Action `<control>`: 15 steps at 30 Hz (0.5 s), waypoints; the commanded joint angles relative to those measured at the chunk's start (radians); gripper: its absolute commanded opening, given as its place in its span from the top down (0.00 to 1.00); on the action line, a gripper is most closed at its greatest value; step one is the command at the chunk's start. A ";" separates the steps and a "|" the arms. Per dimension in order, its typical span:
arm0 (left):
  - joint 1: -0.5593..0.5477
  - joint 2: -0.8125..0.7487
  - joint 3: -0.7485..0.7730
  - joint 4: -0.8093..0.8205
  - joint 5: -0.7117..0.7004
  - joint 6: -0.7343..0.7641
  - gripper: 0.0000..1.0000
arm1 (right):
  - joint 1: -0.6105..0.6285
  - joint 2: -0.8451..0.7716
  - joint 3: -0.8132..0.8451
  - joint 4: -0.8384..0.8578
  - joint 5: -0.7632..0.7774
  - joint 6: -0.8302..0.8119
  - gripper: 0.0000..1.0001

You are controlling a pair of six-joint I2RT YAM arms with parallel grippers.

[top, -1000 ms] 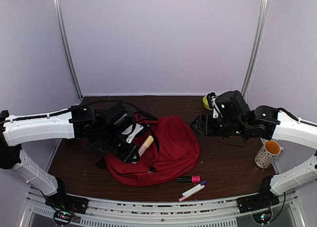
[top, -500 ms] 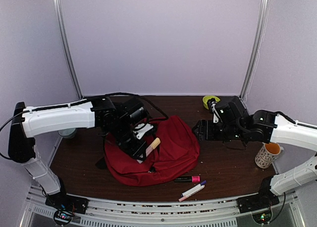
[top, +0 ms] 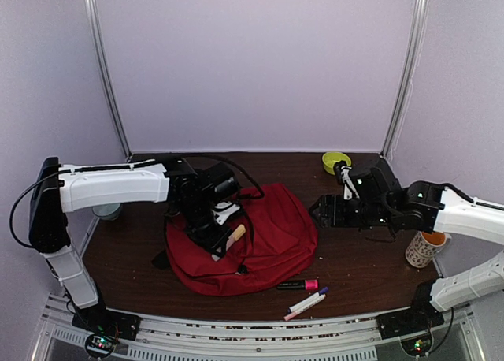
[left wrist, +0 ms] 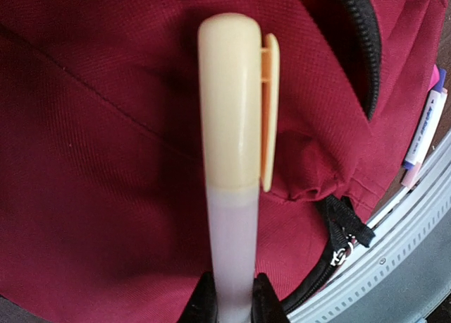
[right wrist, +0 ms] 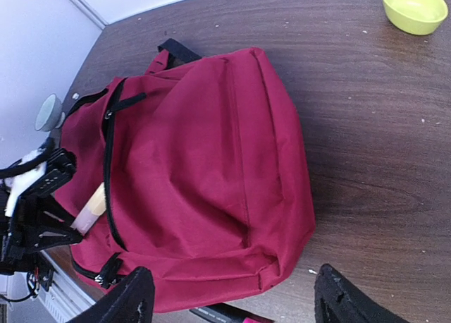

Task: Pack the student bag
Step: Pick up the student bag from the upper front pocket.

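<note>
The dark-red student bag (top: 268, 235) lies flat mid-table; it also shows in the right wrist view (right wrist: 204, 168) and fills the left wrist view (left wrist: 91, 161). My left gripper (top: 223, 239) is shut on a marker with a pale yellow cap (left wrist: 236, 111) and a white barrel, held over the bag's left side near its black zipper (right wrist: 107, 168). The marker shows in the top view (top: 234, 236) and the right wrist view (right wrist: 90, 209). My right gripper (top: 315, 211) is open and empty, just right of the bag, above the table.
A pink-and-black marker (top: 298, 284) and white markers (top: 305, 303) lie in front of the bag. A yellow-green bowl (top: 336, 161) sits at the back right, a patterned mug (top: 425, 244) at the right, a grey cup (top: 106, 211) at the left.
My left gripper carried the yellow-capped marker rightward and back over the bag, then lowered it toward the zipper. My right arm eased down and slightly right.
</note>
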 commanded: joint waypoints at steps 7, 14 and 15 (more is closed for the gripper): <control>0.026 -0.010 -0.029 0.035 -0.037 0.008 1.00 | 0.030 0.180 0.098 0.158 -0.226 -0.193 0.26; 0.030 -0.060 -0.066 0.105 0.036 0.013 1.00 | 0.077 0.422 0.309 0.133 -0.235 -0.274 0.41; 0.031 -0.061 -0.064 0.104 0.037 0.016 1.00 | 0.079 0.449 0.333 0.130 -0.233 -0.279 0.43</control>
